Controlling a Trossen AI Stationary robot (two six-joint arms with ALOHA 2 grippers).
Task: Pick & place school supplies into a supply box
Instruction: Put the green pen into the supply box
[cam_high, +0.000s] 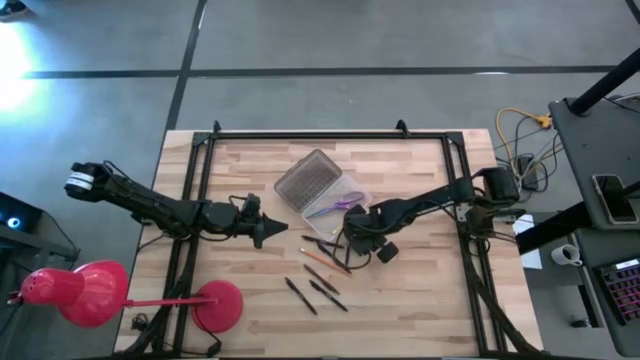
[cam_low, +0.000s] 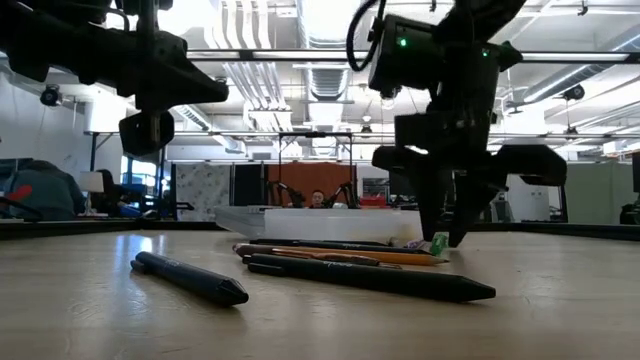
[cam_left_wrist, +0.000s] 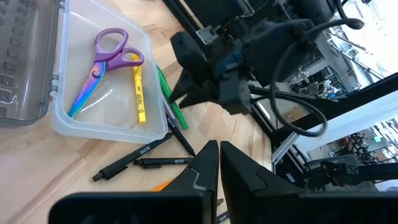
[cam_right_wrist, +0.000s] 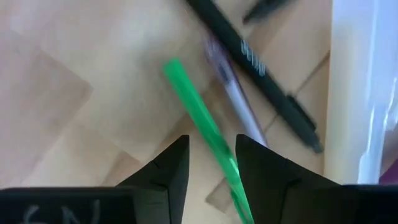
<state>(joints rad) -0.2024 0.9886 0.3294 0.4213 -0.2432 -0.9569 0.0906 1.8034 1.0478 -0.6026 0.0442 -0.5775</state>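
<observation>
Near the table's (cam_high: 420, 290) middle, just toward the front edge from the box (cam_high: 335, 200), the right gripper (cam_right_wrist: 211, 163) points down with its fingers parted, a green pen (cam_right_wrist: 205, 134) lying on the wood in the gap between them; whether the fingers touch it cannot be told. Beside the green pen lie a purple pen (cam_right_wrist: 233, 106) and a black pen (cam_right_wrist: 255, 68), close against the box wall. The box sits open near the table's middle, toward the back edge, its grey lid (cam_high: 305, 178) folded out on the back side; inside lie purple scissors (cam_left_wrist: 102, 65) and a yellow marker (cam_left_wrist: 139, 90). More black pens (cam_high: 312, 292) and an orange pencil (cam_high: 322, 262) are scattered toward the front edge. The left gripper (cam_left_wrist: 219, 163) hovers above the table left of the box, fingers closed together and empty.
</observation>
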